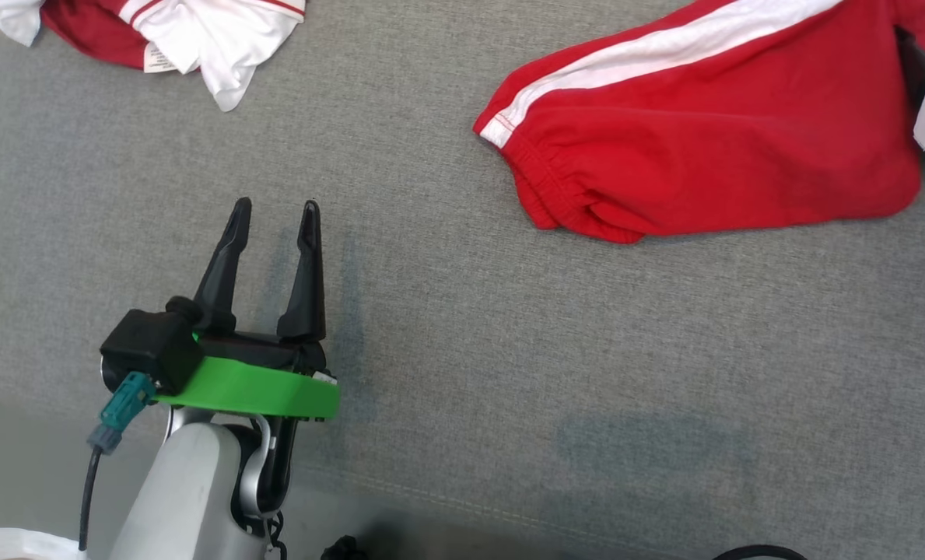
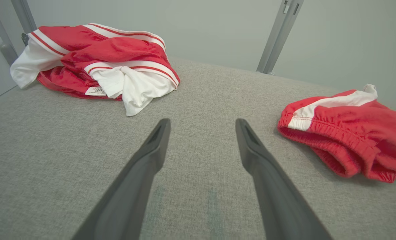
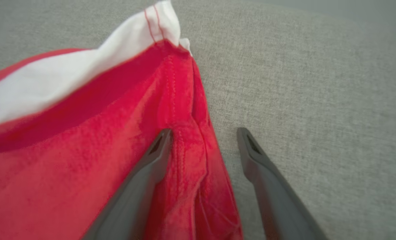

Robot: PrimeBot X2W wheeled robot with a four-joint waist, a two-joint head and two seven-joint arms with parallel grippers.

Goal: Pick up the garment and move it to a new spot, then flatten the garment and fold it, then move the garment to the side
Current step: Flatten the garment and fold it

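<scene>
The left hand (image 1: 275, 204) gapes empty; the right hand (image 3: 203, 131), wide open, straddles the blurred red garment (image 3: 68, 160).

Crumpled red-white jersey (image 1: 221, 47) on grey cushion (image 1: 462, 350).

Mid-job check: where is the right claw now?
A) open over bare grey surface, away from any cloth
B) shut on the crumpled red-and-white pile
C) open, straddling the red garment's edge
C: the right wrist view shows the right claw open, one side over the red garment, the other over the grey surface.
</scene>
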